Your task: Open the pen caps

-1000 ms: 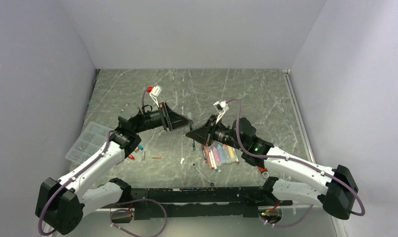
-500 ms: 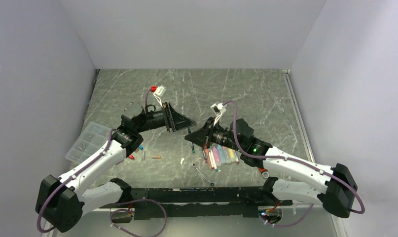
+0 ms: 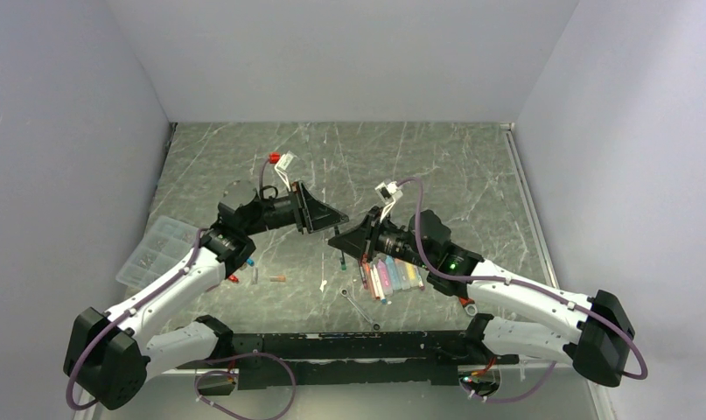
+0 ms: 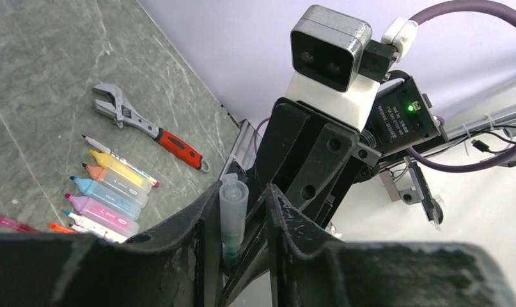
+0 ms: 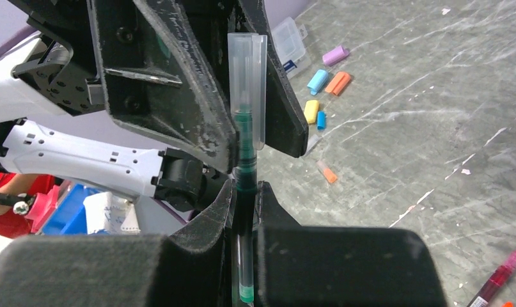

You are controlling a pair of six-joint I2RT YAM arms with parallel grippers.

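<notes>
My right gripper point(image 3: 338, 238) point(image 5: 243, 187) is shut on a thin green pen point(image 5: 245, 160) and holds it above the table. The pen's clear cap point(image 5: 247, 77) point(image 4: 233, 204) sits on its end. My left gripper point(image 3: 339, 219) point(image 4: 242, 192) faces it tip to tip. Its jaws straddle the cap: the cap rests against one finger point(image 4: 204, 211), with a gap to the other, so it is open. Loose purple point(image 5: 336, 55), blue point(image 5: 317, 81), orange point(image 5: 338, 82) and yellow point(image 5: 311, 110) caps lie on the table.
A row of pastel highlighters point(image 3: 397, 273) point(image 4: 114, 185) and thin pens lies under the right arm. A silver wrench with a red handle point(image 4: 124, 112) lies beyond them. A second wrench point(image 3: 359, 311) lies nearer the bases. A clear plastic box point(image 3: 152, 252) stands at the left.
My left gripper has moved slightly right toward the right gripper, and its jaws now lie around the pen's cap. The right gripper has stayed almost still with the pen.
</notes>
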